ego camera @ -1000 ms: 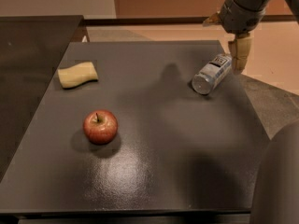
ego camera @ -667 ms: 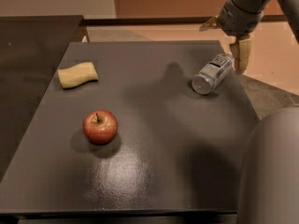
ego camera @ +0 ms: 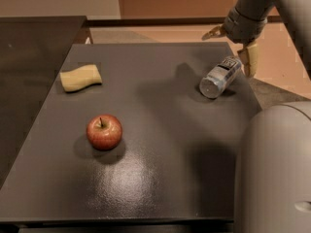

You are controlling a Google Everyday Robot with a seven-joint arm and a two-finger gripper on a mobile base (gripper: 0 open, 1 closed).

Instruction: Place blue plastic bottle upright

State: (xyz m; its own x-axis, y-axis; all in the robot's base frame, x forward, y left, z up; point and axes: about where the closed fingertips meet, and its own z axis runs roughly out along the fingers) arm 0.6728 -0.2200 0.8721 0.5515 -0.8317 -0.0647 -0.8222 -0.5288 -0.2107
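Observation:
The blue plastic bottle [ego camera: 220, 77] lies on its side near the right edge of the dark table [ego camera: 155, 130], its base toward the camera and its top toward the back right. My gripper [ego camera: 232, 46] hangs just above and behind the bottle's far end. Its two tan fingers are spread apart, one finger [ego camera: 249, 59] beside the bottle's upper end and the other [ego camera: 214, 32] further back. It holds nothing.
A red apple [ego camera: 104, 131] sits left of the table's middle. A pale yellow sponge-like piece [ego camera: 80, 78] lies at the back left. My arm's grey body [ego camera: 274, 169] fills the lower right. A darker counter [ego camera: 34, 47] adjoins on the left.
The gripper has shifted slightly to the left and down over the bottle's far end. The bottle, apple and yellow piece have not moved.

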